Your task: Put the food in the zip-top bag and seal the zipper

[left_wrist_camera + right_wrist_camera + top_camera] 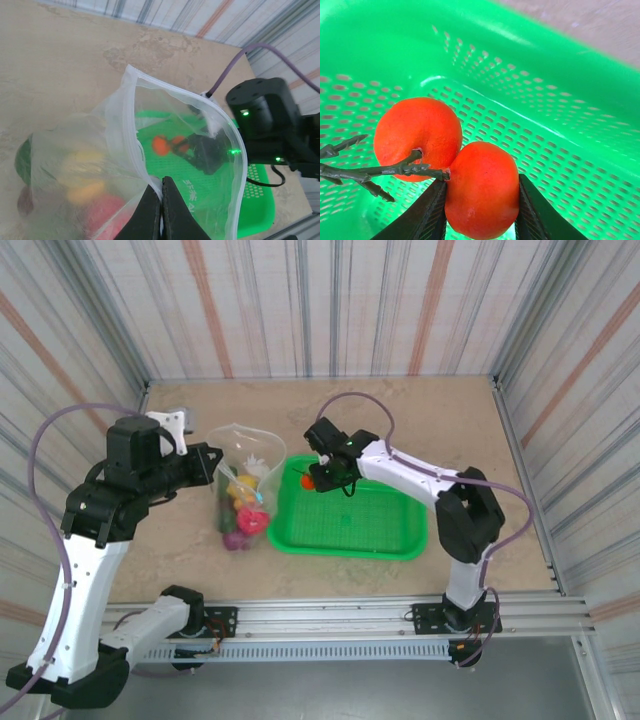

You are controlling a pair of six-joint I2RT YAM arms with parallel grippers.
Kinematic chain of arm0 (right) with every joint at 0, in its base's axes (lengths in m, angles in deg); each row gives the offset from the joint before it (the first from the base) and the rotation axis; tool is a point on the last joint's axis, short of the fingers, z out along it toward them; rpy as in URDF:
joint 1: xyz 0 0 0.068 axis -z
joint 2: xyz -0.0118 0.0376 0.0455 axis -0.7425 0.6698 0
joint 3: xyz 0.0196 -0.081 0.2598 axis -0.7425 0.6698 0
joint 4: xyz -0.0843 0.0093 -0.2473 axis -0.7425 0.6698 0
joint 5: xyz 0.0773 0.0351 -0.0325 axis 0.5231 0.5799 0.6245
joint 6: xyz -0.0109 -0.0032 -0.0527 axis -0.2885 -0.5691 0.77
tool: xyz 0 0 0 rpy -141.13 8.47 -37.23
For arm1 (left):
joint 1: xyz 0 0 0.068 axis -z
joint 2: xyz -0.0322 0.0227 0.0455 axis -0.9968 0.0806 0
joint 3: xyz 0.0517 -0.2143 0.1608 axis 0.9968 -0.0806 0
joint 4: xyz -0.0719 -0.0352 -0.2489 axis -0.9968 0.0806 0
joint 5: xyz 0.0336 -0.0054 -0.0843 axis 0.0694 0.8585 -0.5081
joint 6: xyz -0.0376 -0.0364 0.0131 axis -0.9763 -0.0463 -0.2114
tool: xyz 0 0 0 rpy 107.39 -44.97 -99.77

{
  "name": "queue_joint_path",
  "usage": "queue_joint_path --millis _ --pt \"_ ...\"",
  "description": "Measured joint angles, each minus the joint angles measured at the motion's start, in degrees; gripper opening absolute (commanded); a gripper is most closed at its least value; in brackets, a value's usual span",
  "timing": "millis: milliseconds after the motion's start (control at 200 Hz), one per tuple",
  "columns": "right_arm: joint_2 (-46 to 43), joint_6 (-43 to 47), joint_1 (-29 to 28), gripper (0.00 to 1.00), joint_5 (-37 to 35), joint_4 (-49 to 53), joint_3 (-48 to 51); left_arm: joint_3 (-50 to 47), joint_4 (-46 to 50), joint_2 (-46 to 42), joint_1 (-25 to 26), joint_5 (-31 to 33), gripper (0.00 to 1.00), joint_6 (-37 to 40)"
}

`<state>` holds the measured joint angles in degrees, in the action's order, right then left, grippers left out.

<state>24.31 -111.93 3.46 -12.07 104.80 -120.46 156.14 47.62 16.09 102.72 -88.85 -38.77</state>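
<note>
Bag (243,455) w/ food (250,520) inside sits just left of basket (380,525); fruit pair (455,150) in basket's far-left corner.

Robot test cell: striped fabric walls (300,300), aluminium mounting rail (340,615), beige tabletop (420,410).

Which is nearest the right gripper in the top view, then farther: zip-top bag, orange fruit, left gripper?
1. orange fruit: gripped by the right gripper.
2. zip-top bag: left of the basket.
3. left gripper: farthest left, pinching the bag's rim.
</note>
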Motion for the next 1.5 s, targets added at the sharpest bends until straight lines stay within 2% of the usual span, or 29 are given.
queue_joint_path --millis 391,661,756,997,1162,1498 --pt "-13.49 0.02 2.91 0.25 -2.69 5.84 -0.87 -1.16 -2.27 3.56 0.0 -7.69 0.0 -0.02" --pt "-17.35 0.46 2.69 0.25 -3.93 11.98 -12.85 -1.62 -2.91 3.93 0.02 -11.1 0.0 -0.2" --pt "-17.9 1.33 0.61 0.24 -4.39 13.53 -17.94 -1.62 -3.1 3.98 0.02 -11.52 0.0 -0.24" --pt "-15.13 2.95 -8.59 0.24 -4.92 16.5 -28.48 -1.62 -3.72 5.01 0.02 -12.52 0.0 -0.44" --pt "-11.06 3.19 -10.64 0.24 -1.42 17.99 -30.4 -1.62 -3.98 5.18 0.02 -12.9 0.0 -0.44" --pt "1.62 3.65 -14.82 0.24 -0.33 22.25 -35.15 -1.62 -3.98 5.18 0.02 -13.14 0.0 -0.46"
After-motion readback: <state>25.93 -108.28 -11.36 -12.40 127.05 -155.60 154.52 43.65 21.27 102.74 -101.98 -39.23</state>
